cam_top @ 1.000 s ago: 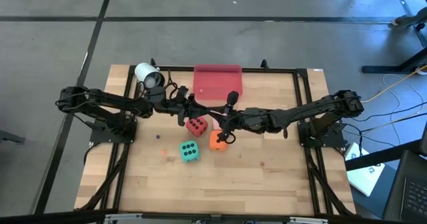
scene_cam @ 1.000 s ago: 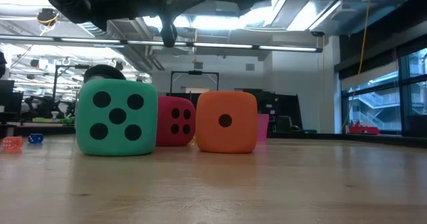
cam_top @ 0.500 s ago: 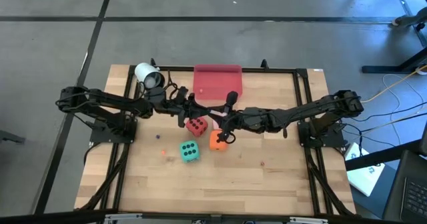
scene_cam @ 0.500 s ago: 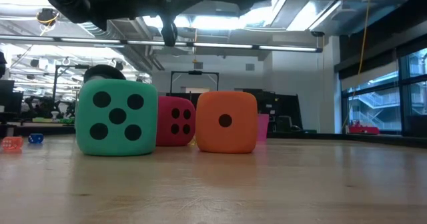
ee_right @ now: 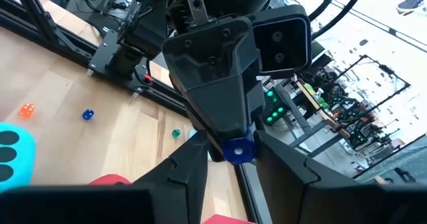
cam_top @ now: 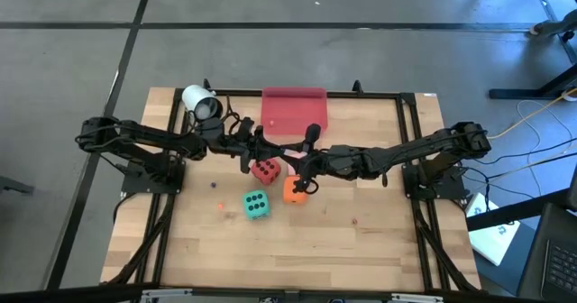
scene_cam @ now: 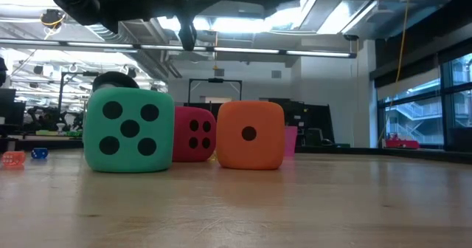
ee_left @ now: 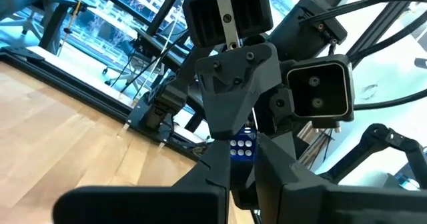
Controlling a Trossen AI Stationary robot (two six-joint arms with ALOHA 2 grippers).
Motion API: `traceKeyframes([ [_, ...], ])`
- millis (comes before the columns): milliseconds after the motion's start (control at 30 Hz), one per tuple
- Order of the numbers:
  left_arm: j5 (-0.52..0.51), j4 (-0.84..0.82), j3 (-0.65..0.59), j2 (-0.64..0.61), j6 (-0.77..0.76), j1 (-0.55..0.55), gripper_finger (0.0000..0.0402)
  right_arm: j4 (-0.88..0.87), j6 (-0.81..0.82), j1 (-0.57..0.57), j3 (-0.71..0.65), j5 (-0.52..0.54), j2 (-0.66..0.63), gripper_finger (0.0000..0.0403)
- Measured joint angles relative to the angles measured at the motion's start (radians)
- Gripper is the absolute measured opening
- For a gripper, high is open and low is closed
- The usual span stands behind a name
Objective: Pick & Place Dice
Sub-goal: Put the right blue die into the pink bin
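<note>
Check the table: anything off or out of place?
Nothing damaged. Odd: left gripper and right gripper meet tip to tip near the red die, with a small blue die between them, apparently pinched by the left.

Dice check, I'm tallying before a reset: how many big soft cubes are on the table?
4: the red soft die mid-table below the pink tray, the orange soft die to its right, the green soft die nearest the front. A light pink one is partly hidden under the arms.
</note>
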Motion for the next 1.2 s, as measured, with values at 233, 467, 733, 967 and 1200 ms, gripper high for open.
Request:
traceKeyframes([
  [233,0.002,0.000,0.000,0.000,0.008,0.001,0.0024,0.000,0.017,0.004,0.000,0.000,0.000,0.0142],
  [467,0.028,-0.001,0.000,0.000,0.016,0.005,0.0024,-0.005,-0.003,0.027,-0.001,0.080,-0.012,0.0195],
  [733,0.029,-0.002,0.000,-0.001,0.059,0.016,0.0024,-0.011,-0.020,0.069,-0.002,0.191,-0.039,0.0227],
  [967,0.058,-0.011,0.000,-0.003,0.110,0.064,0.0024,-0.029,-0.013,0.118,-0.001,0.267,-0.107,0.0229],
  [1200,0.094,-0.028,-0.001,-0.034,0.165,0.140,0.0024,-0.147,0.052,0.176,-0.001,0.385,-0.213,0.0225],
])
